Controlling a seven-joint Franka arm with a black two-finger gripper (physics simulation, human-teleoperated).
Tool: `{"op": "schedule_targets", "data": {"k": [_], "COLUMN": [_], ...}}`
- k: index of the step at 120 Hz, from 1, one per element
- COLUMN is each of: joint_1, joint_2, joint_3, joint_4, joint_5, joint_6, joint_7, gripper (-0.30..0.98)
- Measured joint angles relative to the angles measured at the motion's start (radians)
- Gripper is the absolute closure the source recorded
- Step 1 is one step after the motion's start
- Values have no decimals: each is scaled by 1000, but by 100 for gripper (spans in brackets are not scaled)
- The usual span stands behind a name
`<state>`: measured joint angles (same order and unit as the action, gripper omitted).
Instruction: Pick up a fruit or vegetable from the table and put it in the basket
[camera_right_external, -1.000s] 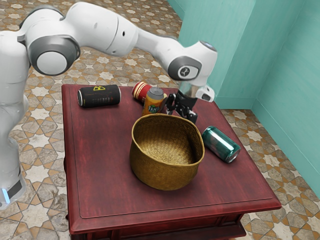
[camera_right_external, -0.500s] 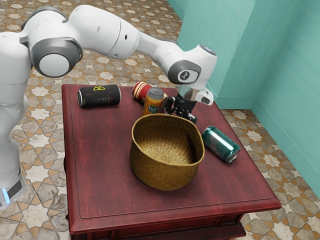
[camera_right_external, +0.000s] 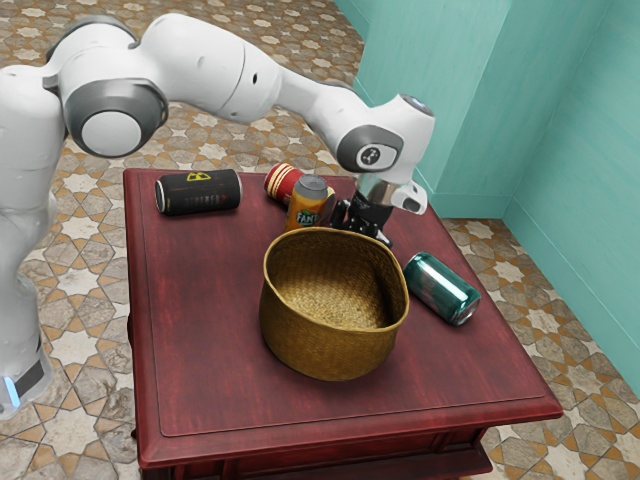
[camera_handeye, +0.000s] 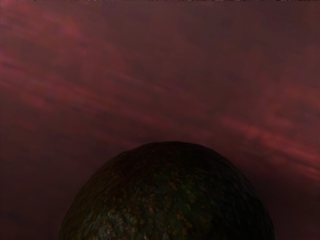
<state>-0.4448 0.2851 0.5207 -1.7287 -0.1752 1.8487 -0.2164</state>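
Black gripper (camera_right_external: 362, 222) has dropped slightly behind the tan woven basket (camera_right_external: 330, 347); can't tell if claw's wide or narrow. Dark-green rough-skinned round fruit (camera_handeye: 167, 200) at the hand; centre grip on its middle before lifting.

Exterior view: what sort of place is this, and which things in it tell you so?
Most likely an indoor room, perhaps in a home: teal walls, star-patterned floor tiles and a red wooden table suggest it.

Site classification: domestic-style interior; exact room undetermined. I identify it by the plain teal walls (camera_right_external: 575, 190) with matching skirting (camera_right_external: 475, 206), the star-patterned tile floor (camera_right_external: 85, 290), and the dark red wooden desk (camera_right_external: 200, 340) with its moulded edge, resembling household furniture.
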Motion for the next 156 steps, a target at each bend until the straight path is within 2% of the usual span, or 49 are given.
{"op": "schedule_targets", "data": {"k": [17, 53, 89, 129, 144, 156], "joint_1": [4, 4, -16, -28, -54, -139], "joint_2": [1, -21, -158, -292, -344, -368], "joint_3": [0, 0, -9, -12, -15, -17], "joint_4": [2, 10, 21, 112, 115, 115], "joint_5": [7, 18, 23, 32, 33, 36], "joint_6": [1, 2, -10, -91, -133, -168], "joint_7": [-2, -4, 5, 15, 16, 14], "gripper": [36, 36, 38, 37, 38, 38]}}
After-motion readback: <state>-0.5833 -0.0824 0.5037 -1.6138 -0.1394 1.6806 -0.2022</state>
